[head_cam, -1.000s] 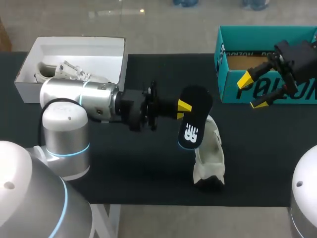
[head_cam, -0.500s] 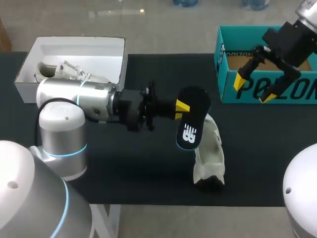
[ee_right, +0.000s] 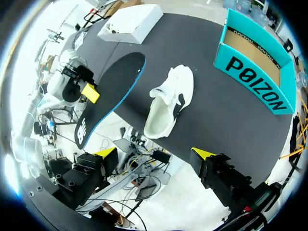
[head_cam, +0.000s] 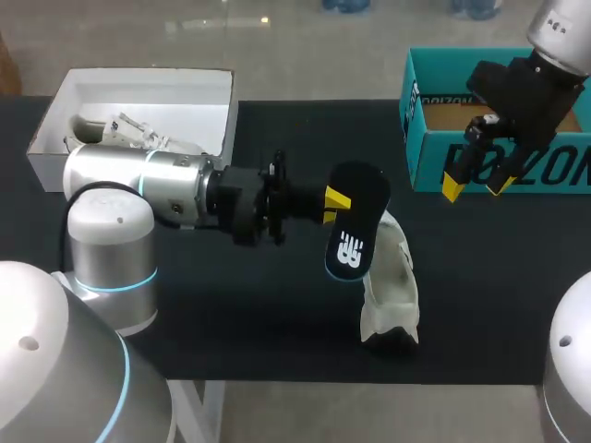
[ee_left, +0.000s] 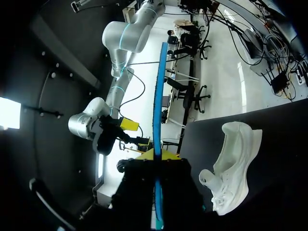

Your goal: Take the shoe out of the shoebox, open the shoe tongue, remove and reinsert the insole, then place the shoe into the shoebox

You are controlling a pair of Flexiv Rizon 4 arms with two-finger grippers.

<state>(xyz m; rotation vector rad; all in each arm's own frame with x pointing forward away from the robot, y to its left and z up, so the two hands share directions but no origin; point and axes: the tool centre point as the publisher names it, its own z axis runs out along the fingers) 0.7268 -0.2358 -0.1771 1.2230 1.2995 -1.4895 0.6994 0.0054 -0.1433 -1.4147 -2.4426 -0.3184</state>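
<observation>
Since a second ago your left arm has drawn back a touch with its load, and your right gripper (head_cam: 474,183) has swung from a sideways tilt to point straight down in front of the teal box. At the far left sits the white box (head_cam: 138,88) with something pale lying in it; it has no part in this step. Next, your left gripper (head_cam: 337,198) is clamped on the insole (head_cam: 358,231), both yellow tips pinching it by its side edge, around mid-length, so the long black sole hangs free and edge-on to the wrist camera. That grip looks chosen to leave an end free to lead into the shoe. The shoe (head_cam: 392,286) rests on the table just beside the insole and lower down, apart from it, with its opening up as far as you can tell. So the insole is out and the reinsert appears to be the step in hand. Further right, the shoebox (head_cam: 411,120) stands open and without a shoe, ready for the return. Your right gripper has its fingers spread wide and holds nothing, probably freed to steady the shoe.
</observation>
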